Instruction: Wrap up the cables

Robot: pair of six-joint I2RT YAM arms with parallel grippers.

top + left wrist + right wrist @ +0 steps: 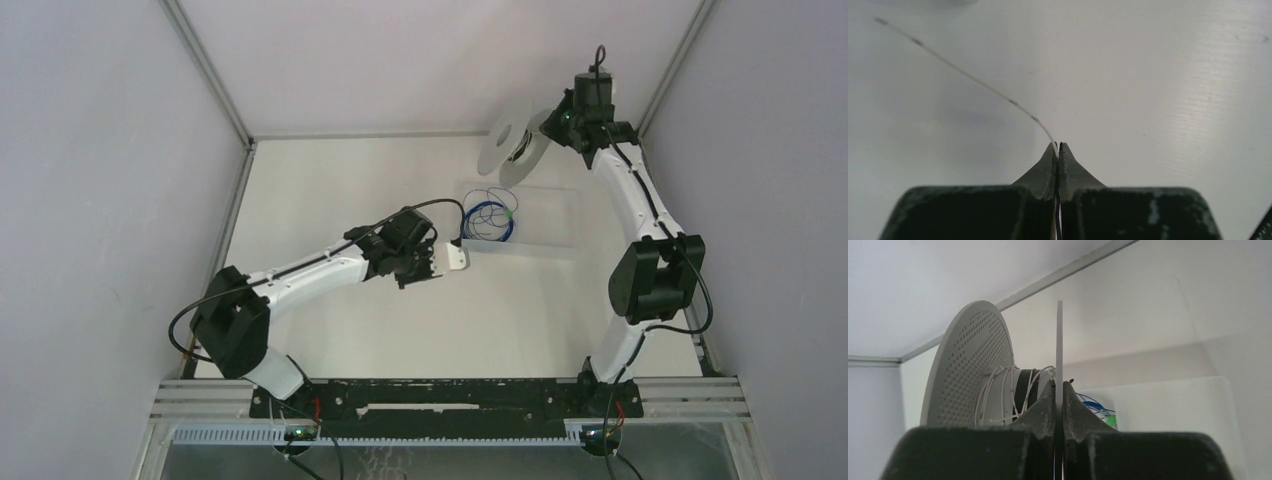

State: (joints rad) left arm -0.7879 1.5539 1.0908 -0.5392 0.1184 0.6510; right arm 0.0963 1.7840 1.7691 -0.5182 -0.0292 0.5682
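Pinching the cable (973, 77) at its near end, my left gripper (1058, 146) has its fingers pressed together, with the hair-thin pale strand trapped right at the tips. From there the strand arcs away up and to the left in the left wrist view, over the white table (1173, 100), with dark ticks spaced along it. My right gripper (1059, 385) is up at the far right corner, fingers clamped on the thin edge of one flange of the spool (968, 365). The perforated flange stands upright, and several pale turns are already wound on the hub (1008, 395). Between the two arms sits a clear tray (550, 215) holding a small blue coil (490, 218) (not this step's business, I judge). The next move turns on one relation: the spool lies beyond and to the right of my left fingers, and the free run of cable seems to head that way. I cannot trace that run in the top view because it is too fine. I judge the left arm must feed the strand between the flanges while the right arm presents the spool.
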